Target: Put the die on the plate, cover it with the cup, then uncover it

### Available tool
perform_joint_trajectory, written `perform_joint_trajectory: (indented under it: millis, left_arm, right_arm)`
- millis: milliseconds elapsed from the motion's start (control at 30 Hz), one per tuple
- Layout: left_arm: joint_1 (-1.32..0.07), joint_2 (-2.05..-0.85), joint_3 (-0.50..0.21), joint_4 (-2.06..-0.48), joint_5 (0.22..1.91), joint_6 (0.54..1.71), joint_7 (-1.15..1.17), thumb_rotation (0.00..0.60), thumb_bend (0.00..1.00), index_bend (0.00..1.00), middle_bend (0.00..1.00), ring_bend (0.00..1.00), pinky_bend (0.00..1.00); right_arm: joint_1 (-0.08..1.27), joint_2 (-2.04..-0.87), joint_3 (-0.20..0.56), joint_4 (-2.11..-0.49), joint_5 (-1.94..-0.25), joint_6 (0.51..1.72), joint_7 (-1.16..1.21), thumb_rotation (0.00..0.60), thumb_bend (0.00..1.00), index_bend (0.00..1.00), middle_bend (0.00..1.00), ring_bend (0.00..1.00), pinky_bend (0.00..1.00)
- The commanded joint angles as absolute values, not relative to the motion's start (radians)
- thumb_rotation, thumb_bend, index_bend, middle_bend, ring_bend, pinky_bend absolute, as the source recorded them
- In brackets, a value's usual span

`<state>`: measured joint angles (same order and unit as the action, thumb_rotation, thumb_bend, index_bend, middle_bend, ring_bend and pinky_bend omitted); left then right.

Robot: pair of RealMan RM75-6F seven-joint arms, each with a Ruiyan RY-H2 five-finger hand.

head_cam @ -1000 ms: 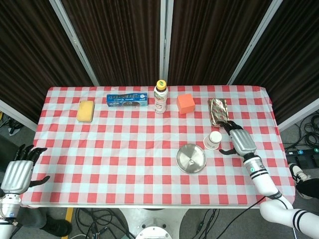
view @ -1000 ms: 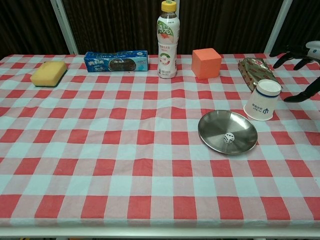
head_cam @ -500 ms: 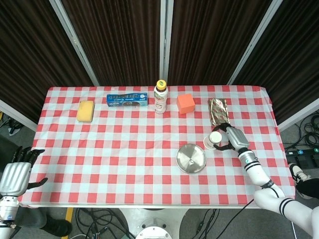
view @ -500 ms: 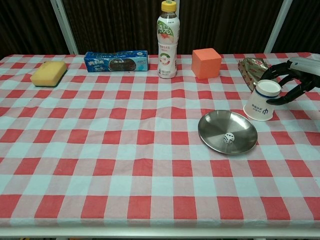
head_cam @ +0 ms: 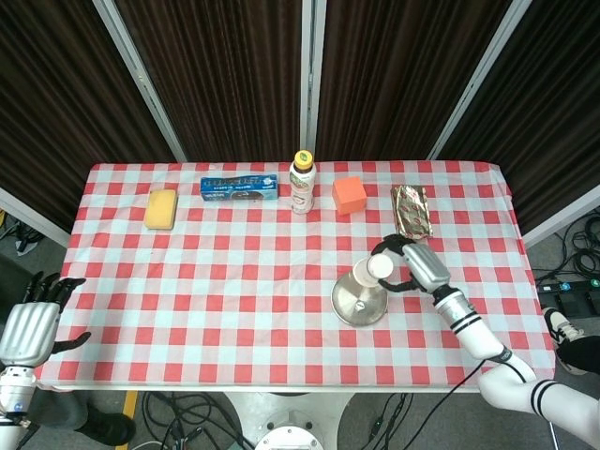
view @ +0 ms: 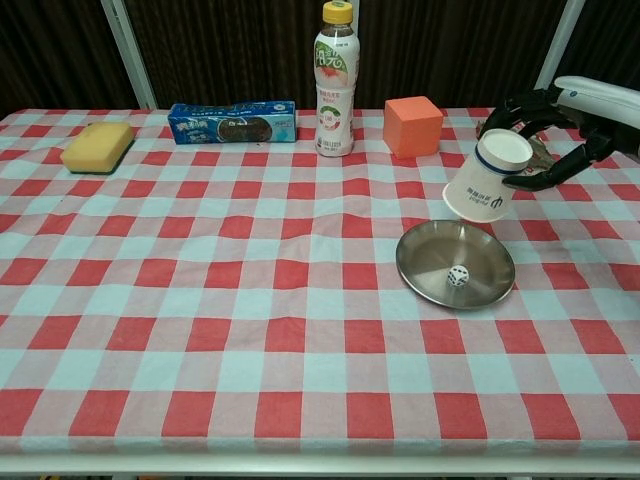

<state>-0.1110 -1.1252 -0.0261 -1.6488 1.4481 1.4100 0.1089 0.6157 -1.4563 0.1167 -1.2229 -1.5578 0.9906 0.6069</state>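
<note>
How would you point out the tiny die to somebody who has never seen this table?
Find the round metal plate on the checked tablecloth, right of centre. The die lies inside it: a small white cube with dark spots, far smaller than the orange block behind.

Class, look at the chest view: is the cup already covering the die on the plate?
No. The cup hangs tilted in the right hand above the plate, and the die lies uncovered.

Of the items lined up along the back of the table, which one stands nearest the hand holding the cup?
The crinkled foil snack packet, at the row's right end, just behind the right hand; the orange cube comes next.
</note>
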Motion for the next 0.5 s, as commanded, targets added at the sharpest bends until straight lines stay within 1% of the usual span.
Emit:
perform_joint_trajectory:
  millis: [33, 267, 500]
  left_arm:
    - [-0.108, -1.125, -0.023, -1.649, 1.449, 1.412, 0.108, 0.6, 0.0, 0.18, 0.2, 0.1, 0.05]
    - [-0.094, -1.129, -0.016, -1.642, 1.438, 1.417, 0.096, 0.6, 0.0, 0.18, 0.2, 0.1, 0.05]
    - [-0.102, -1.141, -0.017, -1.631, 1.444, 1.407, 0.092, 0.6, 0.0, 0.18, 0.2, 0.1, 0.05]
  right_arm:
    - [0.629, -1.439, 0.069, -1.271, -1.612, 0.998, 0.628, 0.6, 0.23, 0.53, 0.36, 0.18, 0.24]
    - [0.638, -1.476, 0.024, -1.246, -1.615, 0.968, 0.622, 0.6, 0.23, 0.53, 0.36, 0.18, 0.24]
    - [0.65, -1.508, 0.012, -1.207, -1.592, 0.934, 0.602, 0.6, 0.23, 0.53, 0.36, 0.18, 0.24]
